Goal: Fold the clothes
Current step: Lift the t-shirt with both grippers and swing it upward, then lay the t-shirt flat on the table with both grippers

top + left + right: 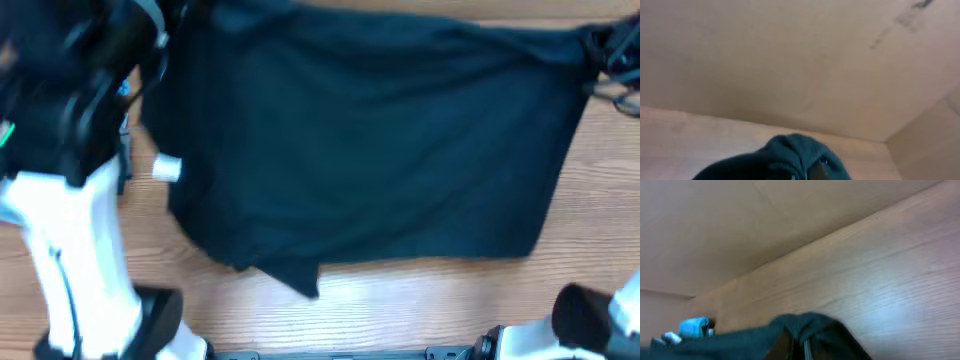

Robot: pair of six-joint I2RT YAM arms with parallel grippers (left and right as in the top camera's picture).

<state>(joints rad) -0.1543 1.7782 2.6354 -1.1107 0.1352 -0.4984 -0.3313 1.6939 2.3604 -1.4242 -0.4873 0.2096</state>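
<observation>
- Wooden table [420, 300]; bare light-brown grain shows along its near edge and at its right edge, and the rest is hidden by cloth.
- Black T-shirt [370, 150]; it is held up in the air over the table, with its long axis running left to right, parallel to the near edge; its far edge is stretched between the two grippers; the right side slants inward toward the near edge; a small pointed flap at the near-left corner points at the near edge; neck and sleeves cannot be made out, so I cannot tell which way the collar faces.
- Left arm [70, 250]; its white link rises from the near-left corner and its dark, blurred upper part covers the far-left corner, overlapping the shirt's left edge.
- Right arm [600, 320]; only its base shows, at the near-right corner, clear of the shirt.
- Left gripper [810, 172]; its jaws are closed on a bunch of the shirt's dark fabric at the far-left corner.
- Right gripper [799, 350]; its jaws are pinched tight on a fold of the shirt at the far-right corner.
- Light-blue cloth [694, 326]; a small crumpled piece beyond the shirt in the right wrist view, apart from the gripper.
- Small white cylindrical part [167, 168]; it is just beside the shirt's left edge, near the left arm; what it is I cannot tell.
</observation>
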